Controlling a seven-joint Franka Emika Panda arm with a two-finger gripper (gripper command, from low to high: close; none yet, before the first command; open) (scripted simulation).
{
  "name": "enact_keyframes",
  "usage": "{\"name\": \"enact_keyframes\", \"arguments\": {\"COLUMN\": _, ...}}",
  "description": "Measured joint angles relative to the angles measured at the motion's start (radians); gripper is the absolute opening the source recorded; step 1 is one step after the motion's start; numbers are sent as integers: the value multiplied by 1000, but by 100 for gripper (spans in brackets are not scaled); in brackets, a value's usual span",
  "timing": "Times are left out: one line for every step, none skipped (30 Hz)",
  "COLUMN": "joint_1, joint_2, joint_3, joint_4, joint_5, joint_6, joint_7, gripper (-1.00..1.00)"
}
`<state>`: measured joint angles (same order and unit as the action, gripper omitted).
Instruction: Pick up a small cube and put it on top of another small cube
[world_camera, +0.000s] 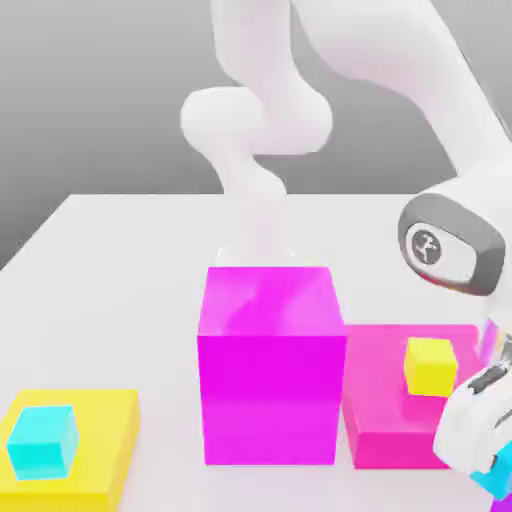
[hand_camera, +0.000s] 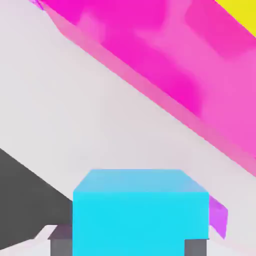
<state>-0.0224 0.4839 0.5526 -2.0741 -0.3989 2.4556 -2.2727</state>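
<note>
Pale and glossy, the tabletop (world_camera: 130, 300) runs back to a straight edge against a plain grey backdrop (world_camera: 90, 90). Near the exterior view's right edge, we have the gripper (hand_camera: 128, 247) closed on a small cyan cube (hand_camera: 140, 220), with a bit of purple (hand_camera: 218, 217) beside it in the hand view. We see the other cyan cube (world_camera: 42, 443) resting on the yellow slab (world_camera: 115, 430) at the exterior view's left. Between, a big magenta block (world_camera: 270, 390) stands beside the pink slab (world_camera: 385, 400), which carries a small yellow cube (world_camera: 431, 368).

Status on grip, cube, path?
Gripper closed on small cyan cube. Other cyan cube on yellow slab, nothing atop. Large magenta block between.
</note>
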Motion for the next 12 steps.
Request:
{"name": "enact_keyframes", "arguments": {"joint_1": 19, "joint_2": 31, "joint_3": -17, "joint_4": 9, "joint_5": -24, "joint_6": 19, "joint_7": 15, "gripper": -100}}
{"name": "enact_keyframes", "arguments": {"joint_1": 37, "joint_2": 64, "joint_3": -36, "joint_4": 16, "joint_5": -48, "joint_6": 43, "joint_7": 31, "gripper": -100}}
{"name": "enact_keyframes", "arguments": {"joint_1": 48, "joint_2": 86, "joint_3": -49, "joint_4": 20, "joint_5": -64, "joint_6": 59, "joint_7": 42, "gripper": 100}}
{"name": "enact_keyframes", "arguments": {"joint_1": 48, "joint_2": 86, "joint_3": -49, "joint_4": 20, "joint_5": -64, "joint_6": 59, "joint_7": 42, "gripper": 100}}
{"name": "enact_keyframes", "arguments": {"joint_1": 48, "joint_2": 86, "joint_3": -49, "joint_4": 20, "joint_5": -64, "joint_6": 59, "joint_7": 42, "gripper": 100}}
{"name": "enact_keyframes", "arguments": {"joint_1": 48, "joint_2": 86, "joint_3": -49, "joint_4": 20, "joint_5": -64, "joint_6": 59, "joint_7": 42, "gripper": 100}}
{"name": "enact_keyframes", "arguments": {"joint_1": 48, "joint_2": 86, "joint_3": -49, "joint_4": 20, "joint_5": -64, "joint_6": 59, "joint_7": 42, "gripper": 100}}
{"name": "enact_keyframes", "arguments": {"joint_1": 48, "joint_2": 86, "joint_3": -49, "joint_4": 20, "joint_5": -64, "joint_6": 59, "joint_7": 42, "gripper": 100}}
{"name": "enact_keyframes", "arguments": {"joint_1": 53, "joint_2": 96, "joint_3": -55, "joint_4": 22, "joint_5": -71, "joint_6": 66, "joint_7": 46, "gripper": 100}}
{"name": "enact_keyframes", "arguments": {"joint_1": 47, "joint_2": 84, "joint_3": -46, "joint_4": 21, "joint_5": -61, "joint_6": 56, "joint_7": 39, "gripper": 100}}
{"name": "enact_keyframes", "arguments": {"joint_1": 34, "joint_2": 61, "joint_3": -29, "joint_4": 18, "joint_5": -44, "joint_6": 36, "joint_7": 28, "gripper": 100}}
{"name": "enact_keyframes", "arguments": {"joint_1": 23, "joint_2": 30, "joint_3": -13, "joint_4": 15, "joint_5": -19, "joint_6": 12, "joint_7": 11, "gripper": 100}}
